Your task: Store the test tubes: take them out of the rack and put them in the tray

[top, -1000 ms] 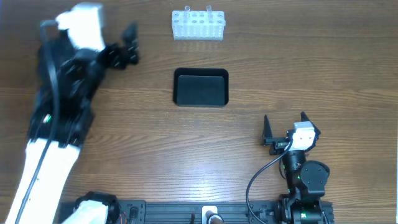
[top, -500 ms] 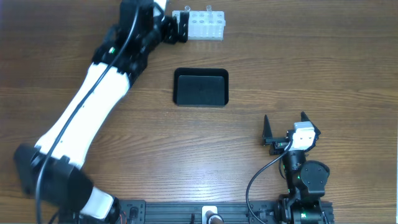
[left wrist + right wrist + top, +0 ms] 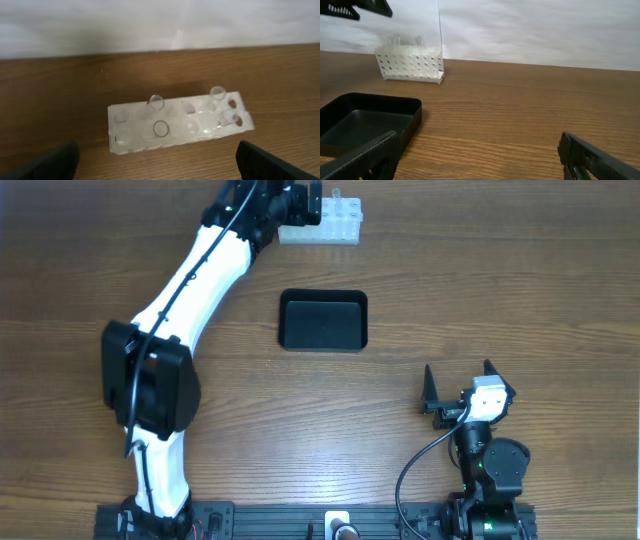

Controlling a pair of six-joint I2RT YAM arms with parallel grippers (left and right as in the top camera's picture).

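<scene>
Now the left gripper (image 3: pixel 157 152) hangs wide open over the rack (image 3: pixel 177 131), spread, I judge, to straddle 1 of its upright test tubes (image 3: pixel 156 102). The tray (image 3: pixel 323 297) lies near the rack for short carries; the right gripper (image 3: pixel 456 388), open too, sits well apart.

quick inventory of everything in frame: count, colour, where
table: 1, brown wood, under everything
rack: 1, translucent white, middle of the table's far edge
test tubes: at least 2, clear, standing in the rack; exact count hard to tell
tray: 1, black, empty, mid-table, nearer the arm bases than the rack
wall: 1, white, behind the table's far edge
left hand: 1, black, open, above the rack
right hand: 1, black, open, near its base at the right, apart from tray and rack
</scene>
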